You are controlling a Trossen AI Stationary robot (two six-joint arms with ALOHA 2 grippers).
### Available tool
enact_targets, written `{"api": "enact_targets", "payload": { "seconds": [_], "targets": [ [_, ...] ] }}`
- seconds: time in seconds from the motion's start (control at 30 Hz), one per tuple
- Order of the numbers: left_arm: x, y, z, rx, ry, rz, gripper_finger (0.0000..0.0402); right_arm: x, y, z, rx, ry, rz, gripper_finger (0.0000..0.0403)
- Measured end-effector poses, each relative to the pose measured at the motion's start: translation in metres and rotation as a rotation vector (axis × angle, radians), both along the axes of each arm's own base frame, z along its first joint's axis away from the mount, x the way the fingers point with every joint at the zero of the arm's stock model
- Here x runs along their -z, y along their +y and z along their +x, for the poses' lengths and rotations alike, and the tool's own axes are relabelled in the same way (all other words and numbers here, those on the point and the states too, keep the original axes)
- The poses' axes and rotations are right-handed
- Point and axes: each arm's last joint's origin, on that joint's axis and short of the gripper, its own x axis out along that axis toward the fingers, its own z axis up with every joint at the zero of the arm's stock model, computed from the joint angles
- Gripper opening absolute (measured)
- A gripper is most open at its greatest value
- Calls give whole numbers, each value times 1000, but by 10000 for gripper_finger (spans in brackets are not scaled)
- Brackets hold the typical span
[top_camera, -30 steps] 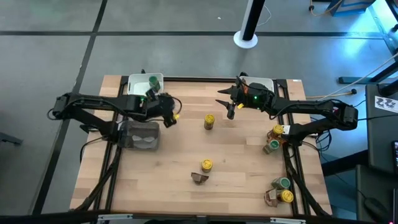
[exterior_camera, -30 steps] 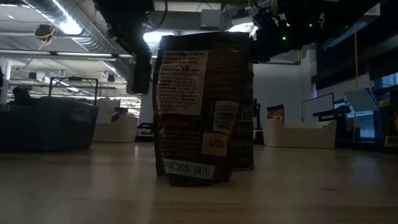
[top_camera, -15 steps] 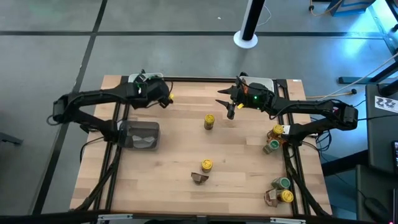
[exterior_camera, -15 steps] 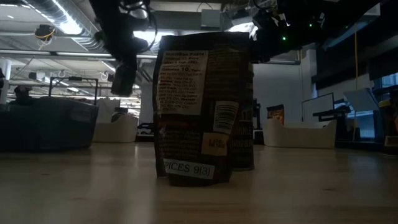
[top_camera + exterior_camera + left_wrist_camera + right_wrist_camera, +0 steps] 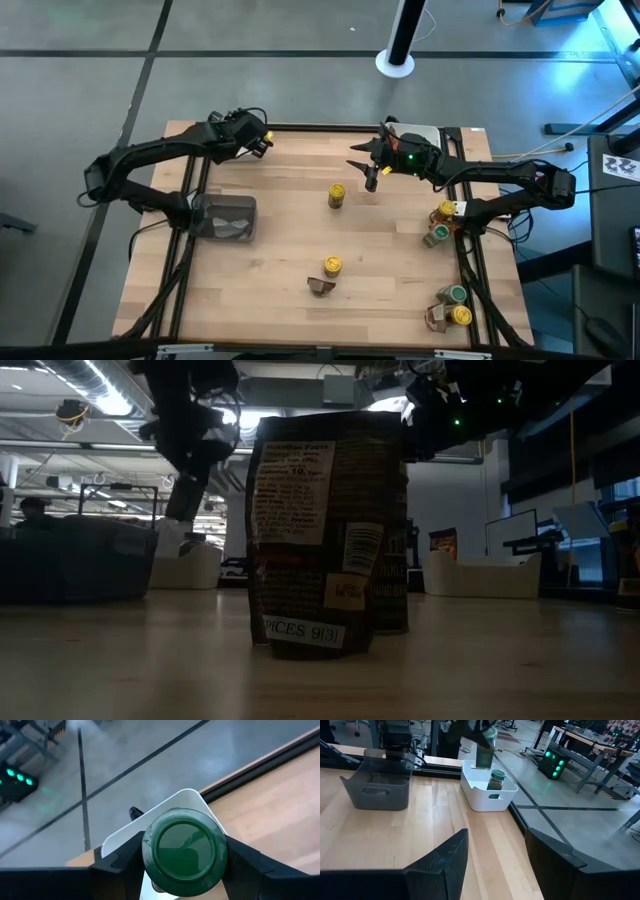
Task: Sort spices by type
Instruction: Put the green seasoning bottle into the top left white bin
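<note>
My left gripper [image 5: 247,134] is shut on a green-lidded jar [image 5: 184,851] above the far-left white tray [image 5: 186,800]. The right wrist view shows that jar [image 5: 484,751] hanging over the tray [image 5: 487,796], where a second green-lidded jar [image 5: 496,779] stands. My right gripper [image 5: 368,170] hovers open over the far middle of the table, near a yellow-lidded jar [image 5: 337,195]. Another yellow-lidded jar [image 5: 331,265] stands by a brown packet [image 5: 320,286]. More jars [image 5: 446,210] [image 5: 437,235] [image 5: 457,295] [image 5: 462,315] and a packet [image 5: 435,318] sit along the right edge. My left gripper pinches the green-lidded jar between its two fingers, one on either side of the body just under the lid [image 5: 150,870]. The fingers come in at a slant, about halfway between straight down and level. The jar is lifted clear over the white tray, lid up, slightly tilted.
A dark tray [image 5: 225,217] stands on the left side of the table. A second white tray [image 5: 422,133] sits at the far right, partly under my right arm. In the low view a brown packet [image 5: 325,535] blocks the middle. Bare wood lies between the jar groups.
My left gripper has carried the green-lidded jar from beside the dark tray toward the table's far-left corner and now holds it over the white tray. My right arm has kept still.
</note>
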Motion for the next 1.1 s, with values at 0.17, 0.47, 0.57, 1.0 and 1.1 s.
{"api": "enact_targets", "payload": {
  "seconds": [0.17,0.47,0.57,1.0,1.1],
  "targets": [
    [21,12,-2,0,-73,-19,193,0,0,0,0,0,0,198],
    [44,22,-8,0,-149,-69,193,0,0,0,0,-5,-2,198],
    [52,22,-9,-5,-160,-68,196,-1,0,0,0,-6,-2,198],
    [92,16,-17,-41,-259,-58,197,-1,0,0,0,-7,-3,198],
    [100,14,-18,-27,-275,-78,198,-1,0,0,0,-7,-3,198]
  ]
}}
